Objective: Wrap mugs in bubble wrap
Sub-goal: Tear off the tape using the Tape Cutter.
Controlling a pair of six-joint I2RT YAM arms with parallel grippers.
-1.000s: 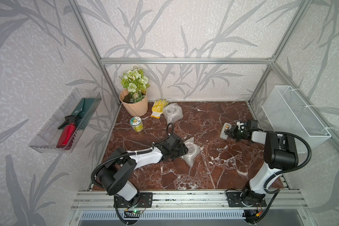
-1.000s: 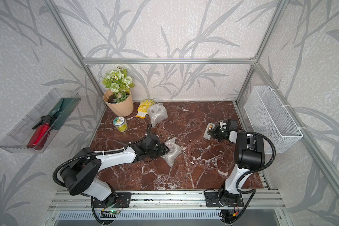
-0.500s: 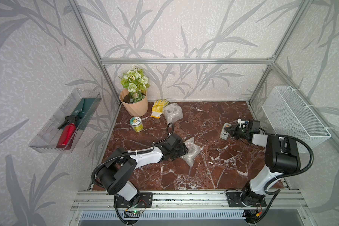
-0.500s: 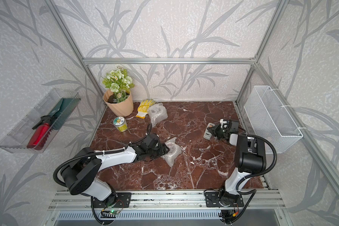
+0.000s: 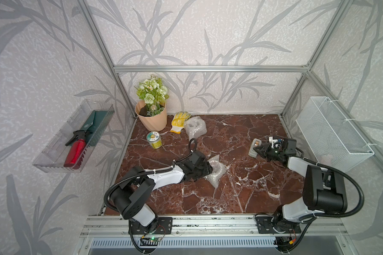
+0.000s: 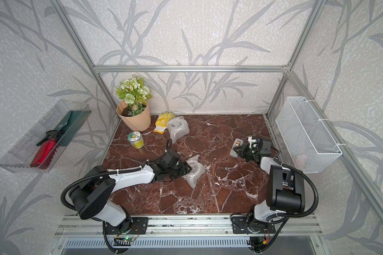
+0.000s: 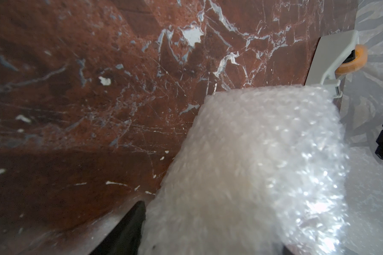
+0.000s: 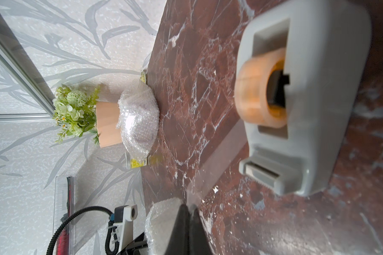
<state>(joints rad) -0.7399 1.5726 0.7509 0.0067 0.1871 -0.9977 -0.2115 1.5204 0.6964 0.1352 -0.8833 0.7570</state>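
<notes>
Found left end effector [image 5: 208,170] low over the middle of the worktop [image 5: 241,194], clamped wide around a bubble wrap bundle [image 5: 218,171] lying on the marble. Saw the same bundle in left wrist view as a rounded whitish roll pressed against one dark finger [image 7: 128,229]; contents hidden by the wrapping. Noted right end effector [image 8: 187,205] closed tight, pinching a clear tape strip [image 8: 219,159] stretched straight from the grey tape dispenser [image 8: 307,110]. Placed the dispenser toward the right side of the worktop in both top views, just beside the right end effector and well apart from the held bundle. Logged a second bubble wrap bundle [image 5: 195,127] at the back, just beside the yellow-dotted glove [image 5: 179,121], near the flower pot [image 5: 152,118] and the small tin [image 5: 154,140]. Recorded a white wire basket [image 5: 332,134] on the right wall.
</notes>
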